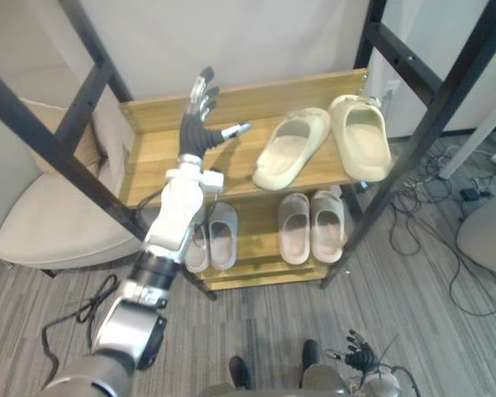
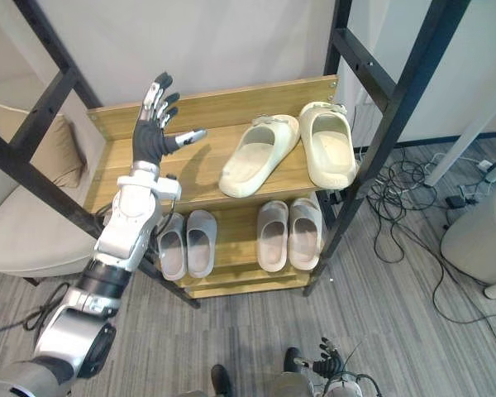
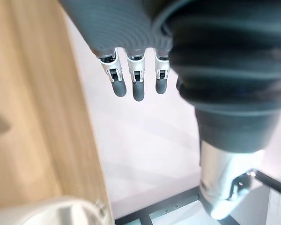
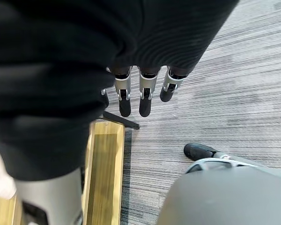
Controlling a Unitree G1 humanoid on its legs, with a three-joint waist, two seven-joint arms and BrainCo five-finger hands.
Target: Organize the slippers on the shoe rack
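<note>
Wooden shoe rack (image 1: pixel 153 161), cream slippers (image 1: pixel 291 153) on top, pale pairs (image 1: pixel 296 227) below; left hand (image 1: pixel 200 124) splayed empty, right hand (image 1: pixel 360 356) slack.

You have a white wall (image 1: pixel 256 41) ahead, grey striped carpet (image 1: pixel 413 322) below, a beige cushioned chair (image 1: pixel 50 223) at left, black metal beams (image 1: pixel 438 116) at both sides, and loose cables (image 1: pixel 409 211) at right.
</note>
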